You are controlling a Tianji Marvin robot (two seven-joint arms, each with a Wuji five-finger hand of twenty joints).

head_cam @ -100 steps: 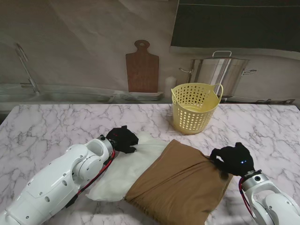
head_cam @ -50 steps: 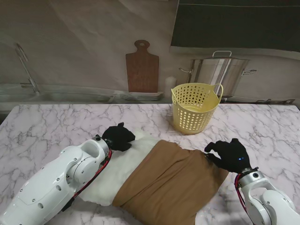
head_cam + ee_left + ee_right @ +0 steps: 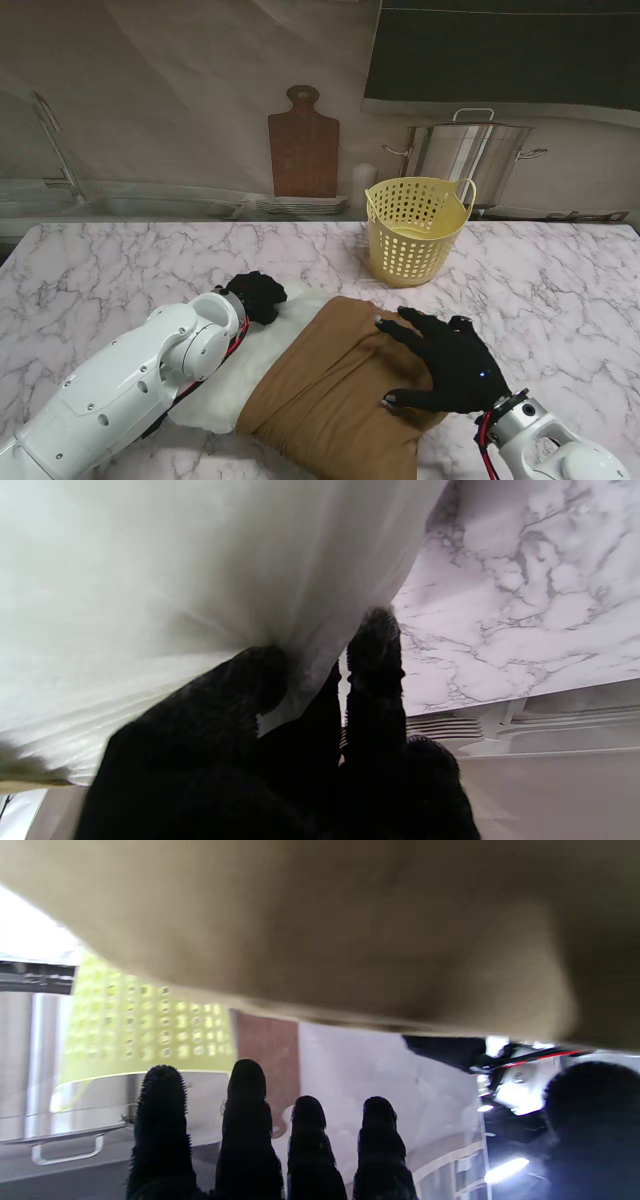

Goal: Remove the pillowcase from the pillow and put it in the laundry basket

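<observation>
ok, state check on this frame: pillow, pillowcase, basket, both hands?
pillow: lying on the table, white end bared, rest inside the case
pillowcase: brown, still on most of the pillow
laundry basket: upright on the table, seems to hold nothing
left hand: shut on the pillow's bare end, pinching white fabric
right hand: open, fingers spread over the pillowcase

A brown pillowcase (image 3: 340, 395) covers the right part of the white pillow (image 3: 262, 362) lying flat; the yellow perforated laundry basket (image 3: 414, 231) stands upright farther off.
</observation>
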